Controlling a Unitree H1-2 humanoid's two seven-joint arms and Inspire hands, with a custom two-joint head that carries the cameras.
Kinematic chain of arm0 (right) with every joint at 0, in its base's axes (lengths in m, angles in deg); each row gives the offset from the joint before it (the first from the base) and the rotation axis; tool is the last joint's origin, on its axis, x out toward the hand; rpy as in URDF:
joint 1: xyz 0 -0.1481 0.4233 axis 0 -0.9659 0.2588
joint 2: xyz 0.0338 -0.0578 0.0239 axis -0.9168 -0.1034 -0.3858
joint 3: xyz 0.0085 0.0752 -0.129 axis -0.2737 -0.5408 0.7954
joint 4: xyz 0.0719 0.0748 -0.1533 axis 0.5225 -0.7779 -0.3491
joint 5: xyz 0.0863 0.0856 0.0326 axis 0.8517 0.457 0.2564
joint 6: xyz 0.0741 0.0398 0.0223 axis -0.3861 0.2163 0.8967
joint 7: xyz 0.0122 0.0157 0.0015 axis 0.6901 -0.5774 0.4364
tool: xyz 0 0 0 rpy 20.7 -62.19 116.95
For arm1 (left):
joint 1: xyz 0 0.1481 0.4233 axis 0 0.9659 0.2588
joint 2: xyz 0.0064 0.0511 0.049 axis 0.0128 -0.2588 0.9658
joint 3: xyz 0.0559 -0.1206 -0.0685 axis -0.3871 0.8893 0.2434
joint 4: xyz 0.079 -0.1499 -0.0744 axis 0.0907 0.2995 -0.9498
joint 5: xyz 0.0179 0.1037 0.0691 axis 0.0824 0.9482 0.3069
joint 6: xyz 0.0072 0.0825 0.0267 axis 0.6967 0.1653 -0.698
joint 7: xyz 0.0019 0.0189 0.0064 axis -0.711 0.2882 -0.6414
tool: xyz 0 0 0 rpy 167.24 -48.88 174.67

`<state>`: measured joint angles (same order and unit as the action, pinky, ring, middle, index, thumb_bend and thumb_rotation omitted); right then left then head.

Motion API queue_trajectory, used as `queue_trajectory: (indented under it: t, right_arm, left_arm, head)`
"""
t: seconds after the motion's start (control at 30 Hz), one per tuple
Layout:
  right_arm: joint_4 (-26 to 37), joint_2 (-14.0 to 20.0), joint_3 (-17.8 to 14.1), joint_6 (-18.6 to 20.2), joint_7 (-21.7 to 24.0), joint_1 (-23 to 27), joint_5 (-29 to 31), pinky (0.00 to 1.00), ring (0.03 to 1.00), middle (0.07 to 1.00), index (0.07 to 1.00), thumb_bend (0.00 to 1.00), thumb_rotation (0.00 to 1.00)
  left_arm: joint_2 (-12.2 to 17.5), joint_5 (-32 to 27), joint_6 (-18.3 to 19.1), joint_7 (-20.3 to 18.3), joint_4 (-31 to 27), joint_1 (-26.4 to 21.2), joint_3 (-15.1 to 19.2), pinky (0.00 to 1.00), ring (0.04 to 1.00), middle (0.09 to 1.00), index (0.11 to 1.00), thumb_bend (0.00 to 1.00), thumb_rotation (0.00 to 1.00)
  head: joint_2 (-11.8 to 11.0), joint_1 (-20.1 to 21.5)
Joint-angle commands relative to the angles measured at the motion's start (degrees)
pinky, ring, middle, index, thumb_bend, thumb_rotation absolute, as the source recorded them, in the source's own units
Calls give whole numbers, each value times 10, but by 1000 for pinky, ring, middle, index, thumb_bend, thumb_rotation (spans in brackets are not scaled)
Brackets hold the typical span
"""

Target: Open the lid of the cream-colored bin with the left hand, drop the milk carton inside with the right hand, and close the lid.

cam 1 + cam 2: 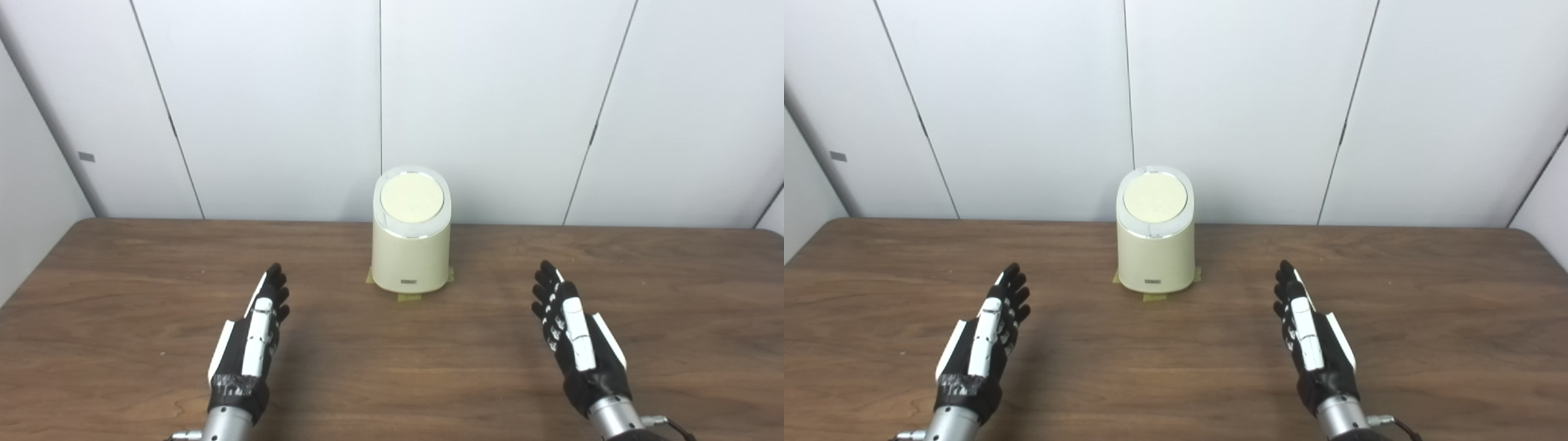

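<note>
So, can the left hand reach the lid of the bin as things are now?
Probably yes. The left hand is open and holds nothing, the lid is shut on top of the bin, and only bare table lies between them.

Matt wood-grain surface (122, 318), smooth cream plastic bin (411, 260) with glossy rim, matt pale lid (411, 198), smooth white wall panels (490, 92)

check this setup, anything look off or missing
The milk carton is nowhere in either view, though the task needs it. Otherwise tidy: the cream-colored bin stands upright, lid shut, on tape tabs. The left hand and right hand are open and empty.
</note>
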<state>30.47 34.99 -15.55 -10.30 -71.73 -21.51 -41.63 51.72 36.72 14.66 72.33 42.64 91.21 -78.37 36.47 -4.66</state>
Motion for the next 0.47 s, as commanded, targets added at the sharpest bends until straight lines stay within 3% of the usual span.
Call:
queue_trajectory:
  t: [0.0,0.27,0.43]
  right_arm:
    - [23,1,-1,-3,4,19,3,1000,1000,1000,1000,622,1000]
    - [23,-6,-7,0,-1,23,11,1000,1000,1000,998,626,1000]
    - [24,-10,-10,6,-4,26,14,1000,1000,1000,999,619,1000]
  left_arm:
    - [7,-5,3,6,-23,-19,0,1000,1000,1000,1000,446,1000]
    - [16,-6,38,4,-37,-19,-6,1000,1000,1000,1000,377,1000]
    - [15,-8,34,5,-34,-19,-8,1000,1000,1000,1000,364,1000]
  head:
    - [2,1]
    - [2,-2]
    - [2,1]
